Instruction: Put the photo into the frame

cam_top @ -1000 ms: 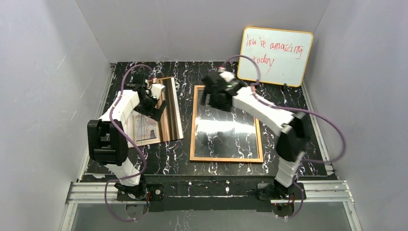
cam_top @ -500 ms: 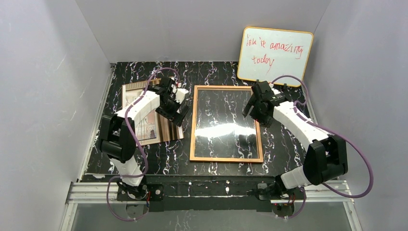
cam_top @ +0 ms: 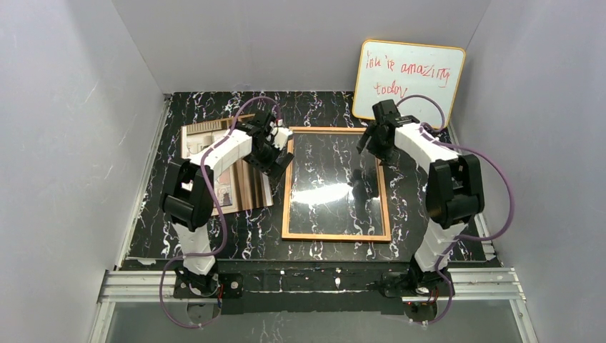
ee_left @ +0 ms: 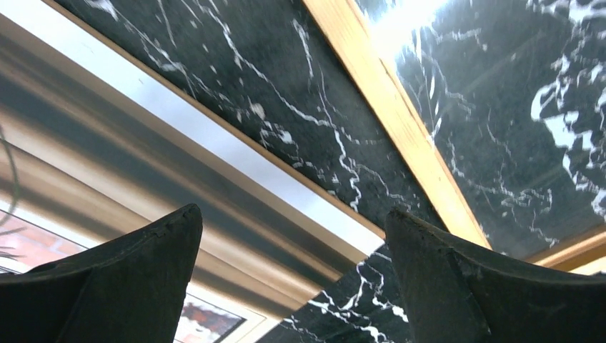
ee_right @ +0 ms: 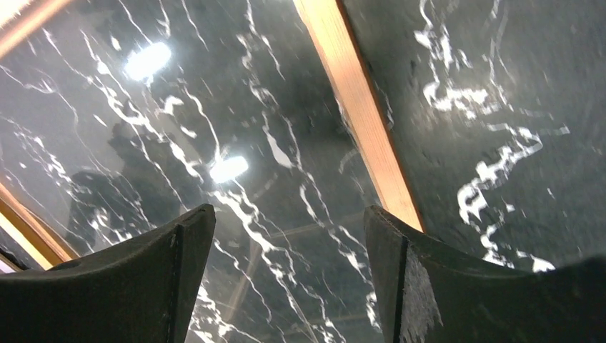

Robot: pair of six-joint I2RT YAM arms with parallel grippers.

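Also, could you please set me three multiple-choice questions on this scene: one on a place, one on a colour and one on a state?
1. Where does the photo lie relative to the frame?
A. Inside it
B. Flat on the table beside it, on the left arm's side
C. On top of its glass

2. What colour is the writing on the whiteboard?
A. Blue
B. Red
C. Green

3. How do the left arm's jaws stand?
A. Shut on the photo
B. Shut on the frame
C. Open and empty

Answers: 1 B, a strip of table shows between them. 2 B, the handwriting is red. 3 C, the left wrist view shows nothing between them.
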